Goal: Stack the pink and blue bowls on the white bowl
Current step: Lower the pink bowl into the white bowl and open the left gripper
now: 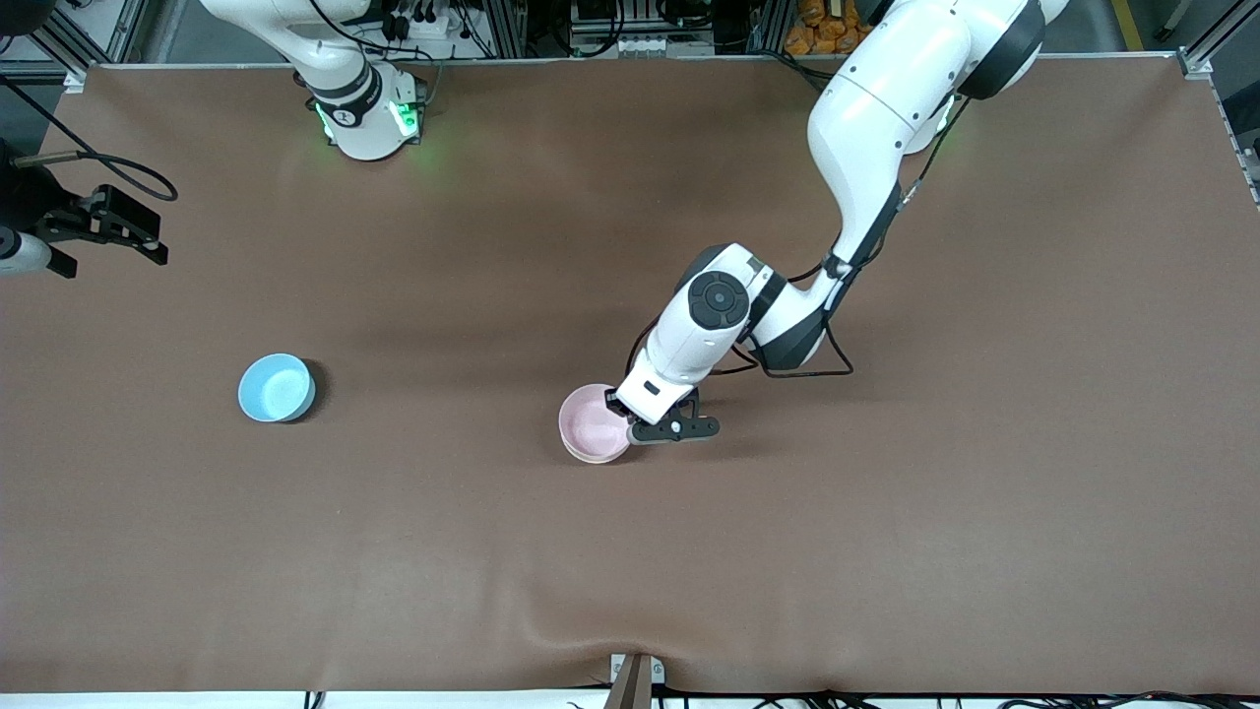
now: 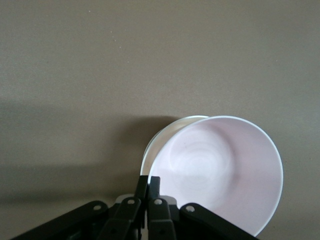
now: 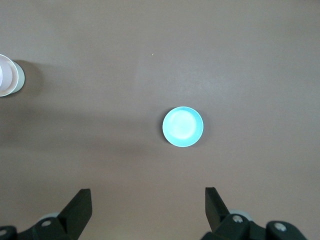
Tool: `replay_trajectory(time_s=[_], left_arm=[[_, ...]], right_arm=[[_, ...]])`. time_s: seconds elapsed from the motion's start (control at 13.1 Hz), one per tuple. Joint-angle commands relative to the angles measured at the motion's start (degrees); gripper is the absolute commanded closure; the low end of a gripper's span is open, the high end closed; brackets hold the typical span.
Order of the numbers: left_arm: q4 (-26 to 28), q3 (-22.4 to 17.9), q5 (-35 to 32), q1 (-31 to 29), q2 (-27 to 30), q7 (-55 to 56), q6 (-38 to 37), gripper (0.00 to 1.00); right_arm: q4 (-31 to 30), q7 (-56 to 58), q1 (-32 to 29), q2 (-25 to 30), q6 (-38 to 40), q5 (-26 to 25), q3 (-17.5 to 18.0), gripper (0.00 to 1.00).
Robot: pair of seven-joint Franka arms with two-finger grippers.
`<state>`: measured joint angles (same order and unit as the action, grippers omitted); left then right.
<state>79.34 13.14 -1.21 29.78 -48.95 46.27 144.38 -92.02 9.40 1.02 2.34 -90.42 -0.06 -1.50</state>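
Note:
My left gripper (image 1: 622, 414) is shut on the rim of the pale pink bowl (image 1: 594, 423) near the table's middle. In the left wrist view its fingers (image 2: 148, 184) pinch that rim, and the pink bowl (image 2: 220, 170) sits tilted over the white bowl (image 2: 162, 136), of which only a strip of rim shows. The white bowl is hidden under the pink one in the front view. The light blue bowl (image 1: 277, 387) stands alone toward the right arm's end. My right gripper (image 1: 110, 258) is open and empty, high over that end; the blue bowl (image 3: 183, 126) lies far below its fingers (image 3: 80, 205).
The brown table cloth (image 1: 886, 512) covers the whole table. The pink and white bowls show small at the edge of the right wrist view (image 3: 7, 75). A metal clamp (image 1: 635, 675) sits at the table edge nearest the front camera.

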Motion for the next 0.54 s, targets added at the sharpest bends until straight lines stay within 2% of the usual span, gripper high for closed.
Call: replay_trajectory(time_s=[0.0,0.15,0.23,0.31,0.46], left_arm=[[-2.00,-0.40,-1.42,0.54,-2.02,0.75,1.69,1.00],[-2.00,-0.40,-1.42,0.80,-2.37,0.67,1.78,1.00],[-2.00,-0.40,-1.34,0.54,-2.20,0.84,1.78,0.73],[-1.83,-0.31,-1.25,0.28,-1.94,1.02,1.69,0.01],[-1.65,-0.40,-1.68,0.36,-0.89,1.02,0.91,0.00]], right_arm=[[0.00,-0.26,0.12,0.48,0.50,1.03,-0.35,0.00],[0.09,-0.26,0.12,0.48,0.42,1.03,-0.35,0.00],[0.00,-0.26,0.12,0.48,0.50,1.03,-0.35,0.00],[0.00,-0.17,0.12,0.48,0.59,1.03,-0.35,0.00],[0.00,0.00,-0.05,0.48,0.59,1.03,-0.35,0.00]])
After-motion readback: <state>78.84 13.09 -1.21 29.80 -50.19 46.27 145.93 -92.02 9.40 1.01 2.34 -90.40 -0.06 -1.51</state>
